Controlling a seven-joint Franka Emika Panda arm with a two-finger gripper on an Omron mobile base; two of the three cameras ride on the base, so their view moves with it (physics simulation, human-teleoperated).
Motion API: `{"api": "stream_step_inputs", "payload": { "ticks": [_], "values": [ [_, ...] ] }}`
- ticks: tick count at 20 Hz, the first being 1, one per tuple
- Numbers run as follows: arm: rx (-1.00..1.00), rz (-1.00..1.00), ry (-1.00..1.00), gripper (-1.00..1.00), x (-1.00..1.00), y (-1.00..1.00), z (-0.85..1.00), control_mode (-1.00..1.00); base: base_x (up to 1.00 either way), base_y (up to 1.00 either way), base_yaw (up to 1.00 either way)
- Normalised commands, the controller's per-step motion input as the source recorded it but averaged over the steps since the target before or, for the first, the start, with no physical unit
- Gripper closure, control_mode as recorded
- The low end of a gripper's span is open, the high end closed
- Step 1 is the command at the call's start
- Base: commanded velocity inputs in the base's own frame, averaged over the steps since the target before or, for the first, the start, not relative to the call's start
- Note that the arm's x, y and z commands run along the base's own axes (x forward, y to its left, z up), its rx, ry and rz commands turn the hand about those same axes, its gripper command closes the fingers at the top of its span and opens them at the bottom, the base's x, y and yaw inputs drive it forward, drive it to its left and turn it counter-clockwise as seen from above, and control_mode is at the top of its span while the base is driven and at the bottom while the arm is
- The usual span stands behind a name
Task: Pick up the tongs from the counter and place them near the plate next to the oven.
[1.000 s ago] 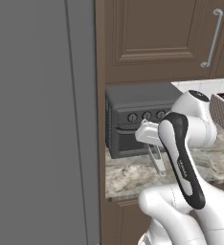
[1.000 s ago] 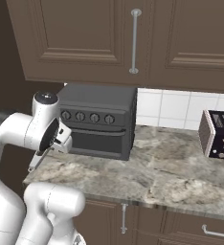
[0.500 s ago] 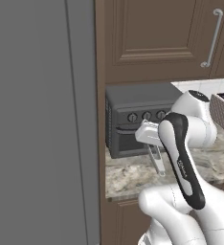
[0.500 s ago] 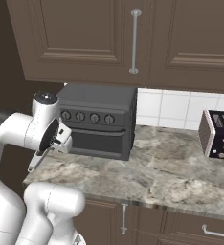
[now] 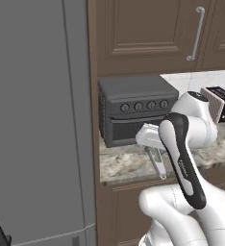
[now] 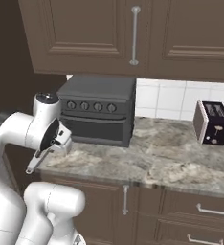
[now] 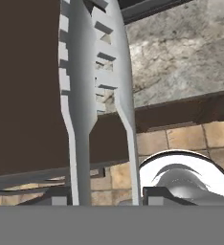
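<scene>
I am holding the tongs (image 5: 156,161) in my pincer (image 5: 148,142), which is closed around their joined end. In the left base view they are hanging down and slightly outward from my hand, with their tips just above the front edge of the bench (image 5: 129,166). In the right base view the tongs (image 6: 39,157) are slanting down to the left, past the bench's (image 6: 181,167) left front corner, with my pincer (image 6: 61,142) gripping them near the top.

Through the hand view I am looking straight along the tongs (image 7: 95,91): two silvery arms with toothed inner edges running away from me, close together. Beyond them the mottled stone of the bench (image 7: 181,52) is showing at the upper right, its dark cabinet front below it, and a tiled floor (image 7: 185,136) further down.

A dark grey toaster oven (image 5: 136,113) with four knobs is sitting on the bench against the wall, just behind my hand. A toaster (image 6: 212,123) is standing well apart from it toward the right end of the bench, in front of the white tiled wall (image 6: 166,98). Dark brown upper cabinets (image 6: 133,33) with a silvery handle are hanging above. To the left, a tall flat grey panel (image 5: 37,120) is rising beside the cabinets.
</scene>
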Motion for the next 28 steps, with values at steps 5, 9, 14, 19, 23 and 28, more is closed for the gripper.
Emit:
{"api": "stream_step_inputs", "payload": {
  "ticks": [5,9,14,19,23,28],
  "values": [
    [0.0,0.0,0.0,1.0,0.0,0.0,0.0,1.0,-0.24,0.04,-0.75],
    [0.0,0.0,0.0,1.0,0.0,0.0,0.0,1.0,0.0,0.08,-1.0],
    [0.0,0.0,0.0,1.0,0.0,0.0,0.0,1.0,0.0,0.05,-1.0],
    [0.0,0.0,0.0,1.0,0.0,0.0,0.0,1.0,0.0,0.03,-0.99],
    [0.0,0.0,0.0,1.0,0.0,0.0,0.0,1.0,0.0,0.0,-0.93],
    [0.0,0.0,0.0,1.0,0.0,0.0,0.0,1.0,0.06,0.0,-0.89]
  ]
}}
